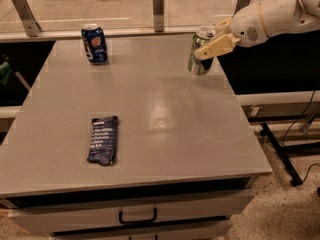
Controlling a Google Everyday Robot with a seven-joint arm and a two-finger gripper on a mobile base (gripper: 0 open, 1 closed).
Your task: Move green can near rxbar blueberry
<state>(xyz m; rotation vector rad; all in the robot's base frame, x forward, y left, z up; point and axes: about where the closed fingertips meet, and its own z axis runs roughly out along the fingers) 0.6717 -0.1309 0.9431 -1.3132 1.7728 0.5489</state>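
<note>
The green can point(200, 64) is at the table's far right edge, tilted and held slightly above the grey table point(165, 114). My gripper point(204, 50) comes in from the right on a white arm and is shut on the can. One tan finger point(216, 46) lies across the can's front and the other is hidden behind it. The rxbar blueberry point(103, 139), a dark navy wrapper with pale text, lies flat at the front left of the table, far from the can.
A dark blue Pepsi can point(94, 44) stands at the table's far left. A metal railing with posts point(158, 1) runs behind the table. A drawer with a black handle point(137, 217) is below the front edge. Dark cables and a stand leg point(280, 151) lie on the floor at right.
</note>
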